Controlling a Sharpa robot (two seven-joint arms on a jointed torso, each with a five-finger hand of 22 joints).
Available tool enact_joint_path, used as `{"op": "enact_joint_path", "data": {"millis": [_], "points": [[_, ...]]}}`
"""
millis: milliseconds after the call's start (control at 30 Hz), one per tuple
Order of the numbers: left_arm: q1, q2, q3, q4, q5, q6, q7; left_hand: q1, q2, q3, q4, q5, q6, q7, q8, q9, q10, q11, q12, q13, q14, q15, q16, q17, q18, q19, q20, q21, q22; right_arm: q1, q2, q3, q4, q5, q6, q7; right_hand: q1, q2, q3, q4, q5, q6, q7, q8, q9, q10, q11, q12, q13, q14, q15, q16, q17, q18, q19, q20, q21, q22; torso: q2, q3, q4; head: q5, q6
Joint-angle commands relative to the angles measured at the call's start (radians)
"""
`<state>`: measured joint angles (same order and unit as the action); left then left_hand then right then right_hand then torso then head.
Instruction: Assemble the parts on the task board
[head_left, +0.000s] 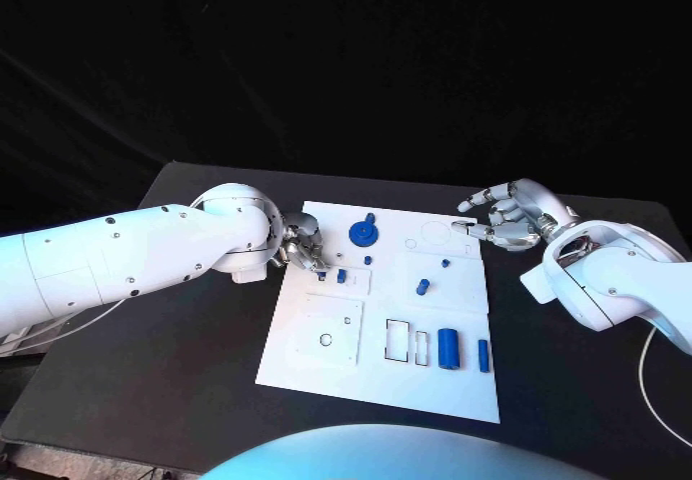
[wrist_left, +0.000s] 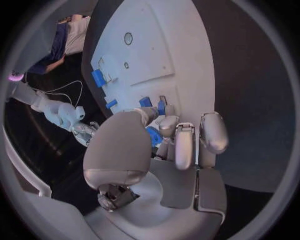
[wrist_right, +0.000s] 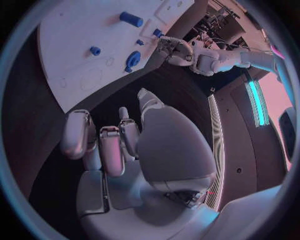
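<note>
The white task board (head_left: 378, 345) lies in the middle of the black table. My left hand (head_left: 303, 246) hovers over the board's far left edge. In the left wrist view this hand (wrist_left: 178, 145) pinches a small blue part (wrist_left: 153, 135) between thumb and fingers. Just past it on the board are two small blue parts (wrist_left: 145, 101). My right hand (head_left: 505, 218) hangs at the board's far right corner, with its fingers (wrist_right: 109, 145) apart and nothing in them. A round blue disc part (head_left: 365, 232) sits near the far edge, and a blue cylinder (head_left: 450, 347) lies near the right edge.
More small blue parts lie mid-board (head_left: 423, 286), and a slim blue one (head_left: 483, 355) lies beside the cylinder. Empty outlined slots (head_left: 397, 341) mark the near half. Bare black table (head_left: 188, 360) runs along both sides of the board.
</note>
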<state>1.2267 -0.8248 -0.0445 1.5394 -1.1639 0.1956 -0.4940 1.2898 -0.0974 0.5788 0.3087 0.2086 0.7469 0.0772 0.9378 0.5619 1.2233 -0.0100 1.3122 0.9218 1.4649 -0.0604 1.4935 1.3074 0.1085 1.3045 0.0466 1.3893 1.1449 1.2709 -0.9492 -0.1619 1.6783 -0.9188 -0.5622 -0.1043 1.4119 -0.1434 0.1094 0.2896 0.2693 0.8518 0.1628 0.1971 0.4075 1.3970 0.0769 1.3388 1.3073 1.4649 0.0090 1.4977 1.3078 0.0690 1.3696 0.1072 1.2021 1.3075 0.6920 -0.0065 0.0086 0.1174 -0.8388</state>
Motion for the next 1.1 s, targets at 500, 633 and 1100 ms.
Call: {"op": "enact_joint_path", "data": {"millis": [500,633,1100], "points": [[0.0,0.0,0.0,0.004,-0.035,0.062,-0.001,-0.002,-0.014,0.099,-0.09,0.004,0.011,-0.017,0.007,0.049,0.007,0.0,0.006,0.003,0.062,-0.006,0.004,0.091,-0.02,0.007,0.001,0.004,0.001,-0.001,0.0,0.0,0.001,-0.015,0.005,-0.003,-0.012,0.001,0.007,0.0,-0.002,-0.003,-0.001,0.006,-0.002,-0.007,-0.001,-0.004,0.029,0.054,-0.007,-0.004,0.031,0.02,-0.006,0.0,-0.002,0.009,0.0,0.0003,0.0,0.004,-0.002],[-0.001,0.002,-0.001,0.004,-0.033,0.063,-0.001,-0.002,-0.014,0.099,-0.09,0.004,0.011,-0.017,0.007,0.049,0.007,0.0,0.006,0.003,0.062,-0.006,0.004,0.091,-0.02,0.007,0.001,0.004,0.001,-0.001,0.0,0.0,0.001,-0.015,0.004,-0.004,-0.012,0.001,0.007,0.0,-0.002,-0.003,-0.001,0.006,-0.002,-0.007,-0.001,-0.004,0.029,0.054,-0.007,-0.004,0.031,0.02,-0.006,0.0,-0.002,0.009,0.0,0.0,0.0003,0.004,-0.001],[-0.005,0.007,-0.002,0.005,-0.029,0.064,0.0,-0.002,-0.014,0.099,-0.09,0.004,0.011,-0.017,0.007,0.049,0.007,0.0,0.006,0.003,0.062,-0.006,0.004,0.091,-0.02,0.007,0.001,0.004,0.001,-0.002,-0.001,0.0,0.002,-0.017,0.001,-0.007,-0.012,0.001,0.007,0.0,-0.002,-0.003,-0.001,0.006,-0.002,-0.007,-0.001,-0.004,0.029,0.054,-0.007,-0.004,0.031,0.02,-0.006,0.0,-0.002,0.009,0.0,0.0002,-0.0004,0.003,-0.002]]}}
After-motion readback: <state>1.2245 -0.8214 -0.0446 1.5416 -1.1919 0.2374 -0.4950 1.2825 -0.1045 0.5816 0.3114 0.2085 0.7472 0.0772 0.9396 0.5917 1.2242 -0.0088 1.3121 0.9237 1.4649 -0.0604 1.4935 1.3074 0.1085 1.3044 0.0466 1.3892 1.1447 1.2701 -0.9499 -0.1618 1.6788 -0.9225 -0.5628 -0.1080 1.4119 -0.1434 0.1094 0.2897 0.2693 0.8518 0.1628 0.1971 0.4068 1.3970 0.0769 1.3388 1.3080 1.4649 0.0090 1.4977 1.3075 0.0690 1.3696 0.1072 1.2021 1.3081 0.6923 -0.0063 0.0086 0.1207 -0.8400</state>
